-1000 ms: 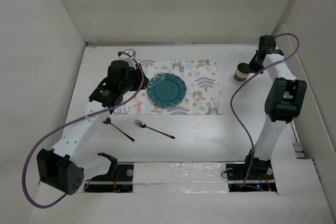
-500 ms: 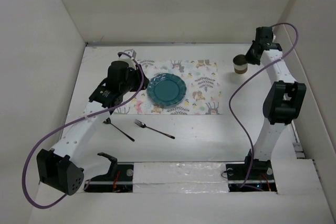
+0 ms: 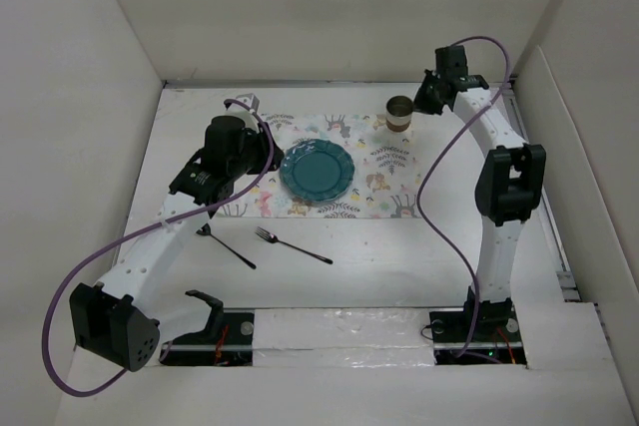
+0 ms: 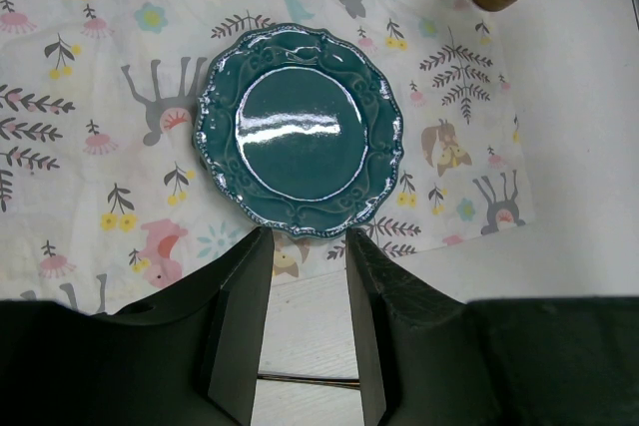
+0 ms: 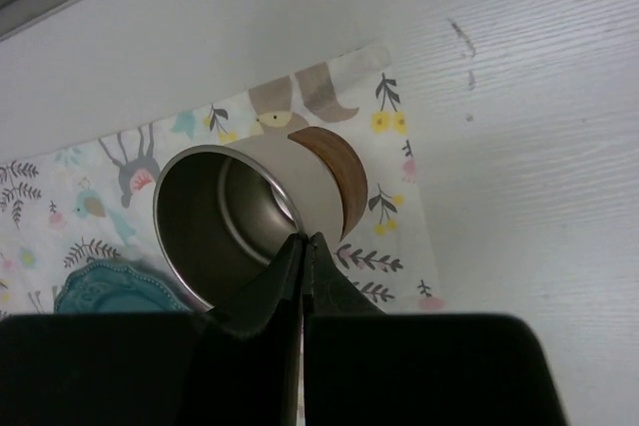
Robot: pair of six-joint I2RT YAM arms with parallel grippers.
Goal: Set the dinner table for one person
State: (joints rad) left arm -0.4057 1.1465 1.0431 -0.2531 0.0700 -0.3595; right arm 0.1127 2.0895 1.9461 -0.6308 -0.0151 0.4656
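Your right fingers [image 5: 283,286] pinch shut on just the thin rim of the cup [image 3: 399,113], so it can tilt or slip and topple onto the placemat [image 3: 384,162] as you set it down. The cup is held up over the mat's far right corner. Your left fingers [image 4: 235,316] hang half open, empty, above the left edge of the plate [image 4: 300,132].

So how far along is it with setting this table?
Roughly halfway, I'd say. Done: the teal plate sits on the floral placemat. In hand: the right end effector pinches the cup by its rim over the placemat's far right corner. To do: the fork and spoon lie on the bare table, off the placemat; the left end effector is open and empty beside the plate.
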